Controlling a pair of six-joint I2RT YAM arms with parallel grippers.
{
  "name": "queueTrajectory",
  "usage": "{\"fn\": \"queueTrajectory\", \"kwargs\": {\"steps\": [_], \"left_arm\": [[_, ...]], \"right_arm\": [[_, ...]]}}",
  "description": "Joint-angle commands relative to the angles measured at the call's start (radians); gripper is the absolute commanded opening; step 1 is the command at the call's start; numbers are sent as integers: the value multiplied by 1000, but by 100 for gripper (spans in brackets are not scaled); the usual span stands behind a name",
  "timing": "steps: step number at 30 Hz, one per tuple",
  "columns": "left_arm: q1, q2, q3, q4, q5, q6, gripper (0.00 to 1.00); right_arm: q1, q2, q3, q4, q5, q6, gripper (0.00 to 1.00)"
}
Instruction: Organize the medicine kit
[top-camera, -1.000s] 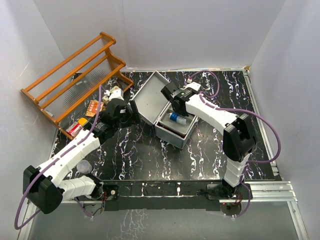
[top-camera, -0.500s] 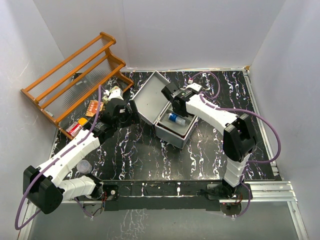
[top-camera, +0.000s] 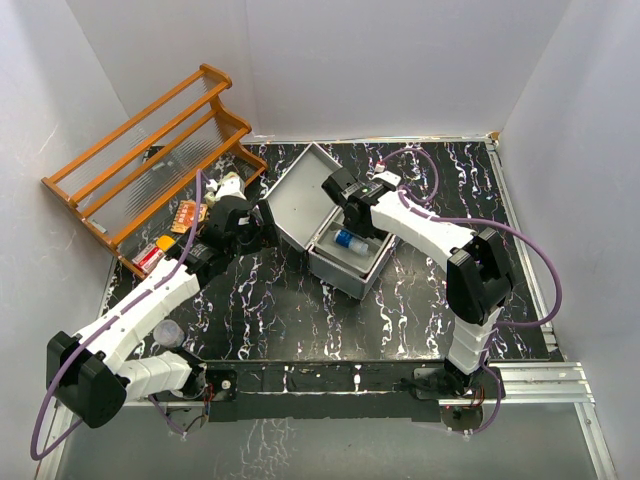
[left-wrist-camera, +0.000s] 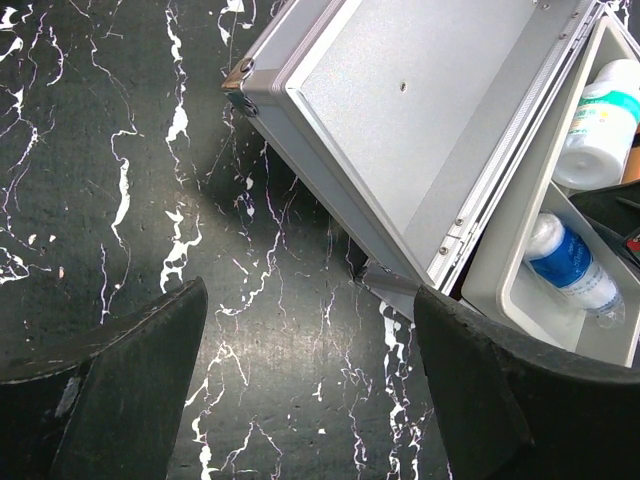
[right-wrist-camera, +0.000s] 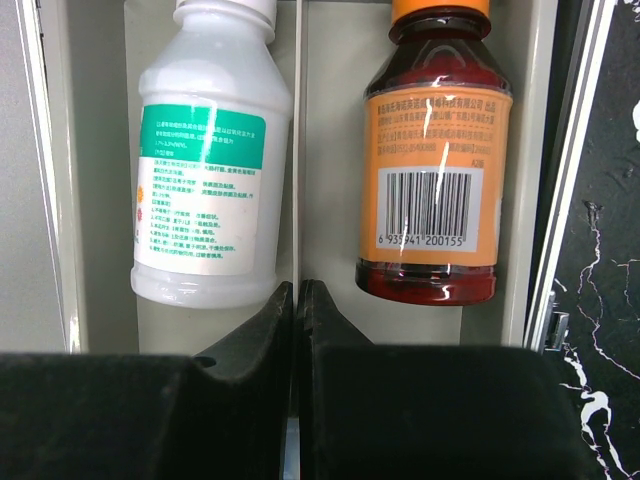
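While closed, right gripper (right-wrist-camera: 297, 292) over kit (top-camera: 337, 271)

Bottles (right-wrist-camera: 210, 160) in medicine kit (top-camera: 298, 200); rack (top-camera: 150, 150) left.

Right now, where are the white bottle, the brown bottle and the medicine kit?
white bottle (right-wrist-camera: 200, 200): right wrist view, on its label.
brown bottle (right-wrist-camera: 435, 130): right wrist view, on its orange label.
medicine kit (left-wrist-camera: 400, 130): left wrist view, inside face of its open lid.
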Motion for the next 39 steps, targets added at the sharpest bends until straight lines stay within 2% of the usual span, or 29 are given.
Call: {"fn": "queueTrajectory", "kwargs": {"steps": [1, 8, 18, 28, 35, 39], "left_arm": [[9, -4, 27, -13, -13, 13, 83], [19, 3, 43, -18, -10, 14, 83], [41, 12, 76, -27, -19, 32, 85], [92, 35, 92, -15, 44, 25, 89], [138, 56, 102, 4, 124, 18, 93], [167, 68, 109, 11, 171, 13, 95]], "right_arm": [[8, -51, 24, 12, 85, 19, 0], [32, -37, 67, -26, 167, 8, 0], [34, -6, 46, -20, 167, 5, 0], [33, 32, 31, 54, 133, -53, 0], [35, 33, 14, 59, 178, -61, 0], [38, 27, -5, 118, 185, -113, 0]]}}
